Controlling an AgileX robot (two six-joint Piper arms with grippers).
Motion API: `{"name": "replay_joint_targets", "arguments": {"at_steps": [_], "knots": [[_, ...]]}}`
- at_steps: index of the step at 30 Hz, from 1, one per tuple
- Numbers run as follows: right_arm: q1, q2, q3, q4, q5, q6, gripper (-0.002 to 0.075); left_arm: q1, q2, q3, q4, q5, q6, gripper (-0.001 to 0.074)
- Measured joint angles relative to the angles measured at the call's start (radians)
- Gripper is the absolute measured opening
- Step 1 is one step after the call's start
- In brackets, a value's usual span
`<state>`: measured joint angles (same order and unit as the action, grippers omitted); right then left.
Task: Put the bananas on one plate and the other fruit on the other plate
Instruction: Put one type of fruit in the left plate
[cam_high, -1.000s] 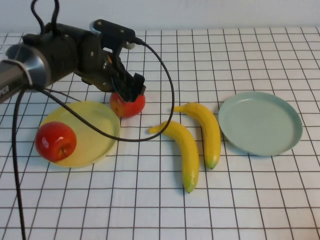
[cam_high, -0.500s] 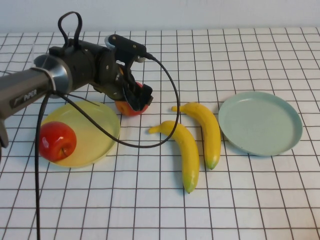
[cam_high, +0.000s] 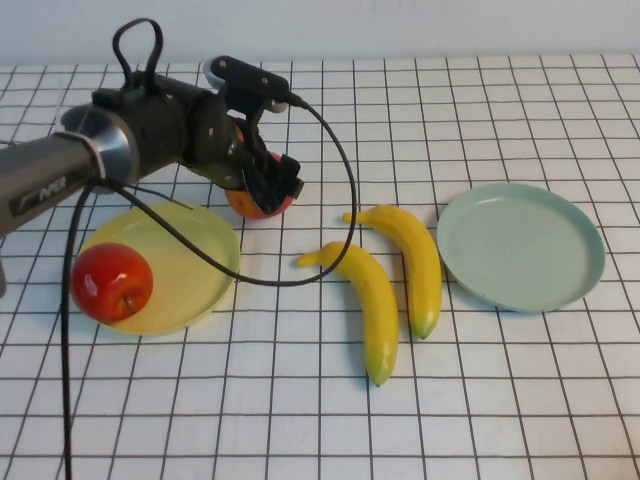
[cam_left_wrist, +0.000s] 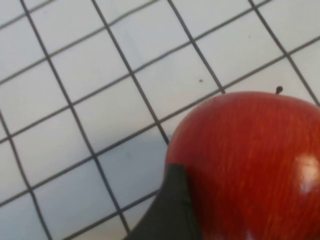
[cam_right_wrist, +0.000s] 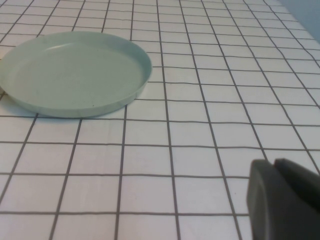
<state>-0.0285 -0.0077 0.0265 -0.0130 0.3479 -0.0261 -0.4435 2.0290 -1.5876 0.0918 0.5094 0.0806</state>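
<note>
My left gripper (cam_high: 262, 186) is shut on a red apple (cam_high: 256, 203), held just off the table beyond the right rim of the yellow plate (cam_high: 190, 262). In the left wrist view the apple (cam_left_wrist: 245, 160) fills the lower right of the frame beside one dark finger (cam_left_wrist: 172, 210). A second red apple (cam_high: 111, 282) sits on the left part of the yellow plate. Two yellow bananas (cam_high: 370, 300) (cam_high: 415, 262) lie side by side in the middle of the table. The pale blue-green plate (cam_high: 521, 246) is empty at the right; it also shows in the right wrist view (cam_right_wrist: 75, 72). My right gripper (cam_right_wrist: 285, 200) is shut, off the high view.
The table (cam_high: 300, 420) has a white cloth with a black grid. The left arm's black cable (cam_high: 335, 230) loops down between the held apple and the bananas. A pale wall runs along the far edge.
My left gripper has closed down round the apple beside the yellow plate, and the apple now sits slightly higher and farther back. Bananas, plates and the other apple have not moved.
</note>
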Motion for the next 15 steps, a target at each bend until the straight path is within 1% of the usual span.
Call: {"name": "replay_joint_targets", "arguments": {"at_steps": [5,7,9,11,15], "knots": [[0.0,0.0,0.0,0.0,0.0,0.0,-0.0015,0.0,-0.134,0.014,0.013,0.026,-0.014,0.0582],[0.0,0.0,0.0,0.0,0.0,0.0,-0.0015,0.0,-0.205,0.054,0.013,0.026,-0.024,0.0582],[0.0,0.0,0.0,0.0,0.0,0.0,-0.0015,0.003,-0.275,0.111,0.013,0.011,-0.034,0.0582],[0.0,0.0,0.0,0.0,0.0,0.0,-0.0015,0.013,-0.345,0.219,0.013,-0.032,-0.048,0.0582],[0.0,0.0,0.0,0.0,0.0,0.0,-0.0015,0.06,-0.398,0.403,0.003,-0.094,-0.096,0.0582]]}}
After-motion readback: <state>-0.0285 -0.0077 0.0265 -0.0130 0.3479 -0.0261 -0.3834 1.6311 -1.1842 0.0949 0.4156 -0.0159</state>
